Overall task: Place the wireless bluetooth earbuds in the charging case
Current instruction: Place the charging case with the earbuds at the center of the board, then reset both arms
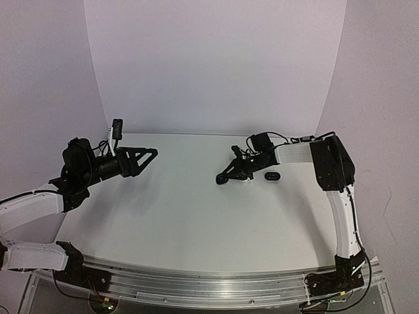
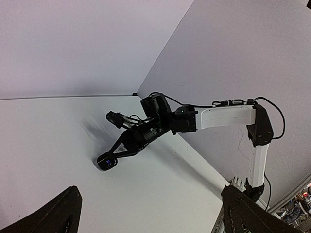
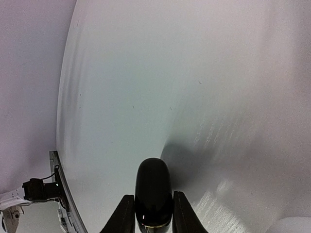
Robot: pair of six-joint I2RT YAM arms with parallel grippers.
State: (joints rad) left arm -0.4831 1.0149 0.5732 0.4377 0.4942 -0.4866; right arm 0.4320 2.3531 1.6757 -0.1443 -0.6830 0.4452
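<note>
Right claw (image 3: 153,195) flanks a glossy black, oval, pebble-smooth charging case (image 3: 153,182).

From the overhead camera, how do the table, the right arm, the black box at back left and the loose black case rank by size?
1. table
2. right arm
3. black box and loose black case: both tiny and they look about alike, so I won't rank them.

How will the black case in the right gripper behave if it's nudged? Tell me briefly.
The black case looks glossy and rounded, so it may slip from the fingers of the right gripper. Low and oval against the table, it would probably slide or spin rather than tip. It looks rigid.
</note>
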